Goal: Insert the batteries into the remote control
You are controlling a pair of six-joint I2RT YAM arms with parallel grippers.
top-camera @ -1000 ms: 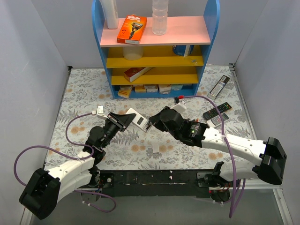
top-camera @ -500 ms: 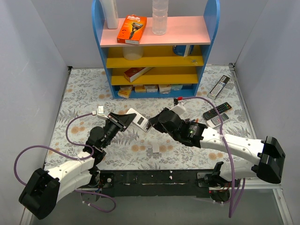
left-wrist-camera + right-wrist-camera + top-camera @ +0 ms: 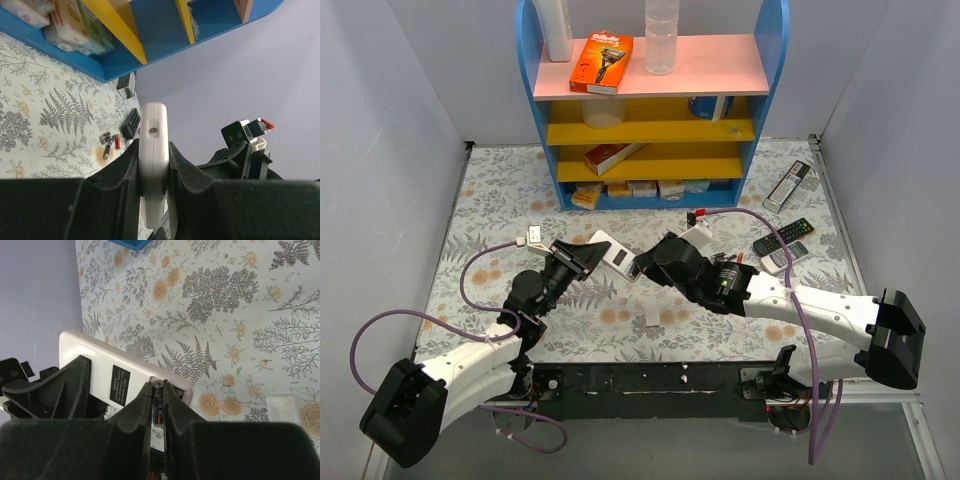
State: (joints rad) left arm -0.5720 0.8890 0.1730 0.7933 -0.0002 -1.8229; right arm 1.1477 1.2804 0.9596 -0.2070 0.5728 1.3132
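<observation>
My left gripper [image 3: 590, 256] is shut on the edges of the small white remote control [image 3: 617, 257] and holds it above the mat; in the left wrist view the remote [image 3: 153, 131] stands edge-on between the pads. My right gripper [image 3: 643, 263] is shut on a dark battery [image 3: 159, 412], whose tip is at the open battery bay at the end of the remote [image 3: 102, 365]. The remote's plain back with a black label faces the right wrist camera. Several loose batteries [image 3: 109, 145] lie on the mat.
A small white cover piece [image 3: 651, 321] lies on the floral mat near the front. Black remotes [image 3: 783, 236] and a silver remote [image 3: 788, 185] lie at the right. A blue shelf unit [image 3: 650, 190] with boxes and a bottle stands at the back.
My right gripper has crept a little left towards the remote with the battery in it. The left gripper and the remote have held still.
</observation>
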